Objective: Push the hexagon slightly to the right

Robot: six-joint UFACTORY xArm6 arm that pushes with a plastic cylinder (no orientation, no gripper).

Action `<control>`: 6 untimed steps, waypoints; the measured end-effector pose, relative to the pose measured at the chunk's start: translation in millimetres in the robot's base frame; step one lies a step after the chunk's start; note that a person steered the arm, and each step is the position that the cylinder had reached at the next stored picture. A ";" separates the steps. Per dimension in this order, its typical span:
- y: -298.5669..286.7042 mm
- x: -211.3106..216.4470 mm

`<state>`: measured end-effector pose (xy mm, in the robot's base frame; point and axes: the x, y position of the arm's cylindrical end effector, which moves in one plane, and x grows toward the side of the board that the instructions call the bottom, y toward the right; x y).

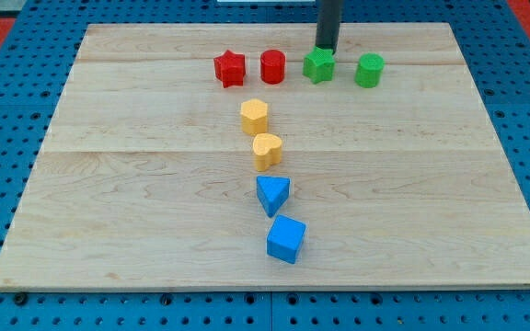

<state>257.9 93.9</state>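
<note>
A yellow hexagon lies near the board's middle, a little above centre. My tip is at the view's top, right behind a green star and touching or nearly touching its top edge. The tip is well above and to the right of the hexagon. A yellow heart lies just below the hexagon.
A red star and a red cylinder lie left of the green star, and a green cylinder lies right of it. A blue triangle and a blue cube lie below the heart. All sit on a wooden board.
</note>
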 end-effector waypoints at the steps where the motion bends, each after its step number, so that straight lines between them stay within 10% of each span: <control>1: 0.5 5.4; 3: 8.6 -6.0; 6: 251.2 -20.7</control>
<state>237.2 345.1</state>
